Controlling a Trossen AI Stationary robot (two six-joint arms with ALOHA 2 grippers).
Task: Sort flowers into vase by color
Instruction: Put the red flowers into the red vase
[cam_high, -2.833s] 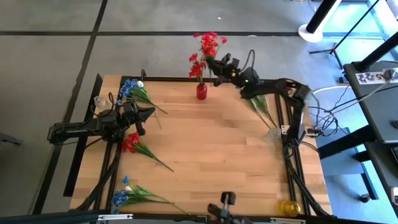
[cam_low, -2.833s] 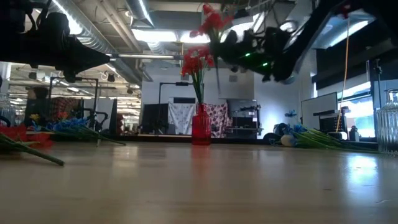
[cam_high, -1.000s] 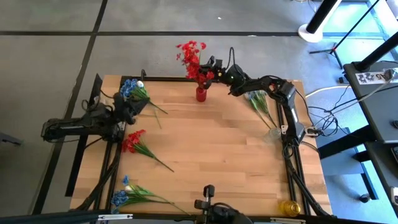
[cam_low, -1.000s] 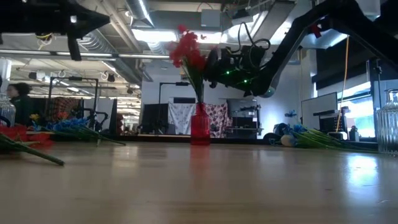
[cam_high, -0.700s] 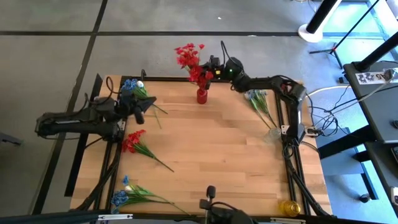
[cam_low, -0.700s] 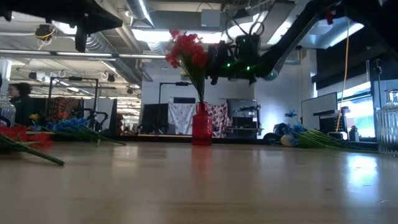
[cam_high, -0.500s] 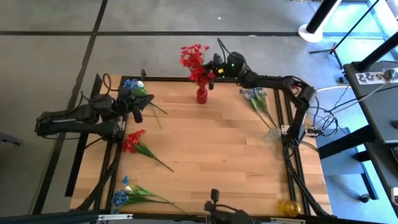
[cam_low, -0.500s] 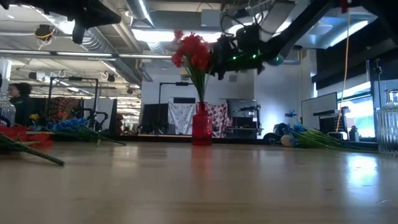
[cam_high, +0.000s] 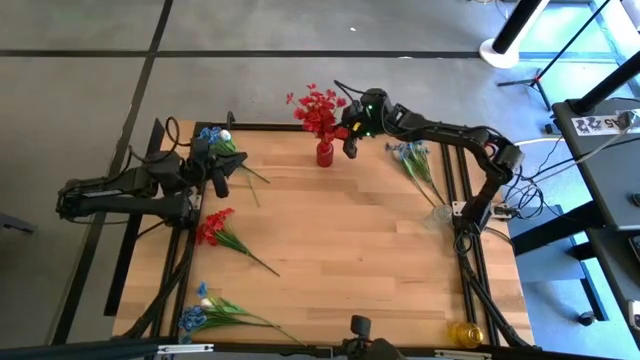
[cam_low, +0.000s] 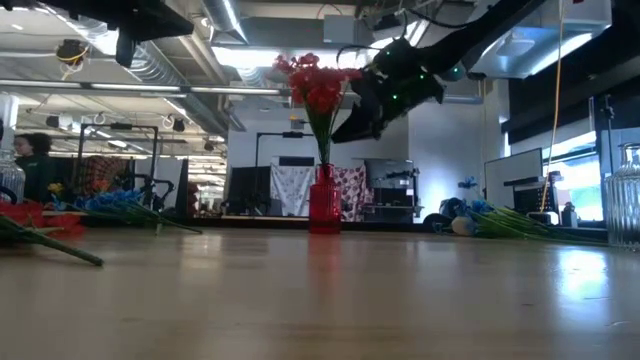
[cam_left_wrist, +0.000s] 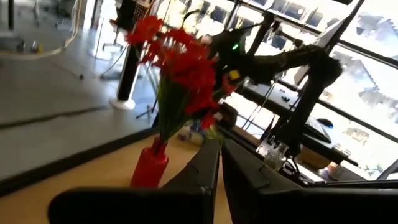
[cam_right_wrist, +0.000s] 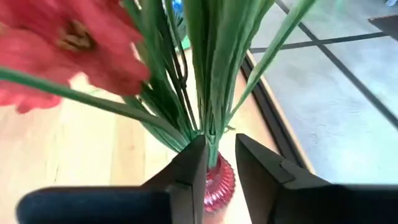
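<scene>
A red vase (cam_high: 324, 151) stands at the table's far edge with a bunch of red flowers (cam_high: 318, 108) upright in it, their stems in its neck (cam_right_wrist: 211, 149). My right gripper (cam_high: 349, 150) hangs just right of the vase, tipped down toward it and open. In the right wrist view its fingers (cam_right_wrist: 193, 168) frame the vase neck without touching. My left gripper (cam_high: 221, 176) hovers shut and empty over the table's left side, near a blue and white bunch (cam_high: 215, 141). In the low view the right gripper (cam_low: 346, 130) is beside the stems, apart from them.
A red sprig (cam_high: 214, 228) lies left of centre, and a blue and white bunch (cam_high: 205, 312) near the near left corner. More sprigs (cam_high: 415, 162) lie at the right edge beside a clear vase (cam_high: 437, 217). A yellow vase (cam_high: 463, 333) stands near right, a clear one (cam_high: 160, 165) far left.
My right gripper has swung the red flowers from leaning toward the table's left to upright in the red vase. It has then dropped beside the stems and tipped downward, away from the blossoms. The flowers now stand in the vase on their own.
</scene>
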